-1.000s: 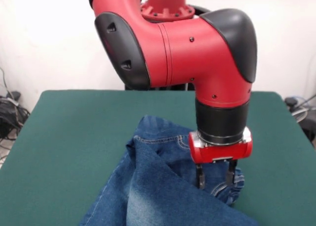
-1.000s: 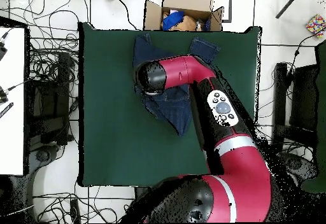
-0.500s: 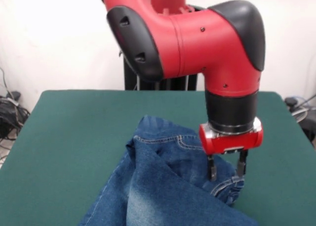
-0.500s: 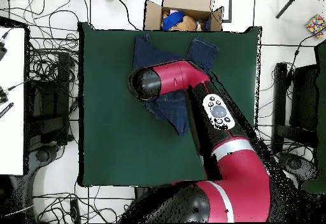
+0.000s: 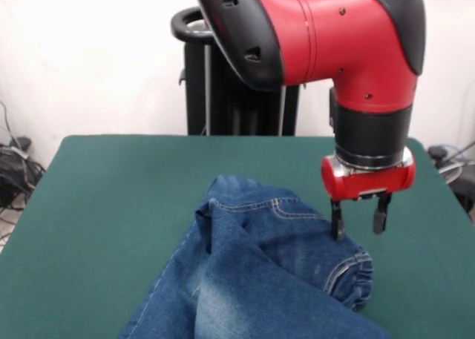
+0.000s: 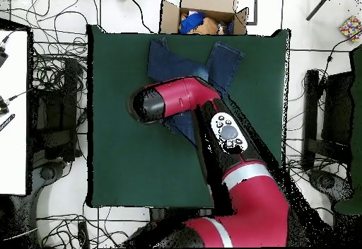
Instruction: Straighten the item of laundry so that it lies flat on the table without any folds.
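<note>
The blue denim jeans (image 5: 260,280) lie bunched and folded on the dark green table (image 5: 111,205), with the waistband humped up and a hemmed end curled at the right. In the overhead view the jeans (image 6: 177,62) spread toward the table's far edge, partly hidden under the arm. My gripper (image 5: 359,222) hangs open and empty just above the jeans' right edge, with its fingers apart. The gripper itself is hidden under the arm in the overhead view.
A black pedestal (image 5: 215,79) stands behind the table. A cardboard box (image 6: 205,13) with coloured things sits just past the table's far edge in the overhead view. Cables and equipment (image 6: 49,97) lie on the floor to the left.
My arm has moved to the right in the front view and risen a little, off the middle of the jeans to their right edge. The jeans' curled hem is uncovered.
</note>
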